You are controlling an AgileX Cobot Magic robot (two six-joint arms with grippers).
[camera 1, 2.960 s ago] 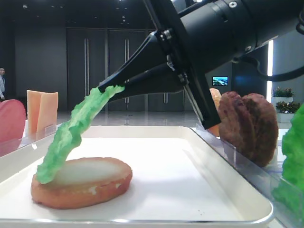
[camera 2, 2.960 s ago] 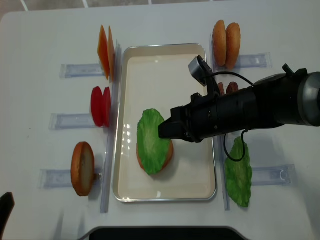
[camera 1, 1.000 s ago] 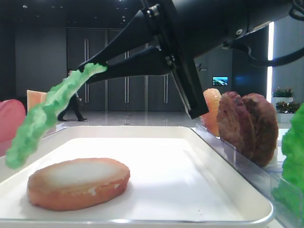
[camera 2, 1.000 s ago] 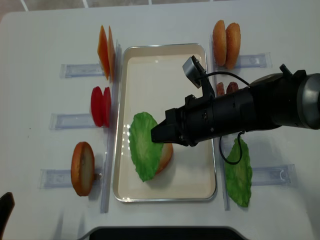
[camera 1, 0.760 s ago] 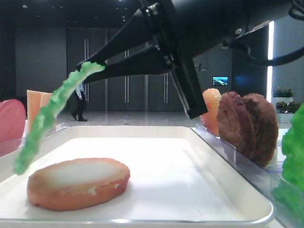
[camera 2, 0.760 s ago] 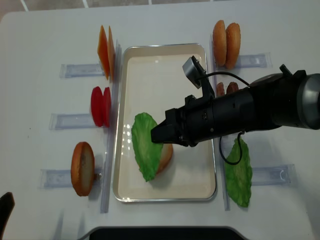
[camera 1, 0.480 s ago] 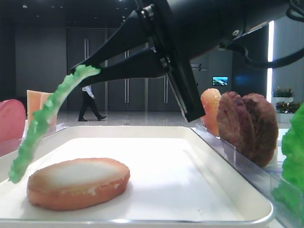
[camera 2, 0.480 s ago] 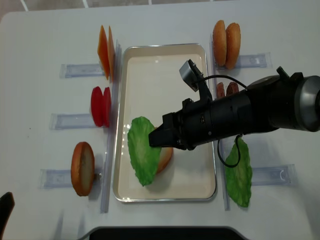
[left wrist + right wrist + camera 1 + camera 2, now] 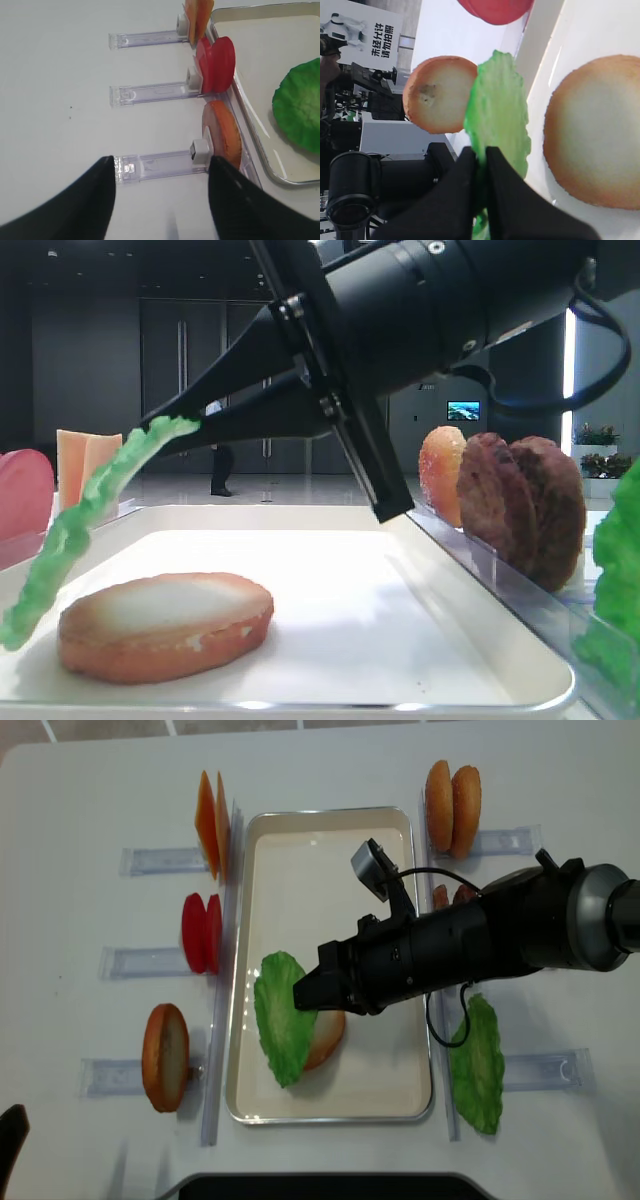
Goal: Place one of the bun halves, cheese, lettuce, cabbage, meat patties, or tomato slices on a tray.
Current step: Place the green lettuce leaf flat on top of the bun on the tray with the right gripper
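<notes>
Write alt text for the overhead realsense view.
The right end effector holds a green lettuce leaf shut in its tips, hanging over the left side of a bun half on the white tray. More ingredients stand in clear holders on both sides.

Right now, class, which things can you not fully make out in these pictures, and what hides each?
- Patties: overhead view, mostly under the right arm.
- Bun on the tray: overhead view, half covered by the held lettuce.
- Spare lettuce: low side view, cut by the right edge.
- Left hand: wrist view, only dark blurred fingers.

A bun half [image 9: 325,1035] lies in the tray [image 9: 330,840], with the lettuce [image 9: 278,1030] hanging over its left side.
</notes>
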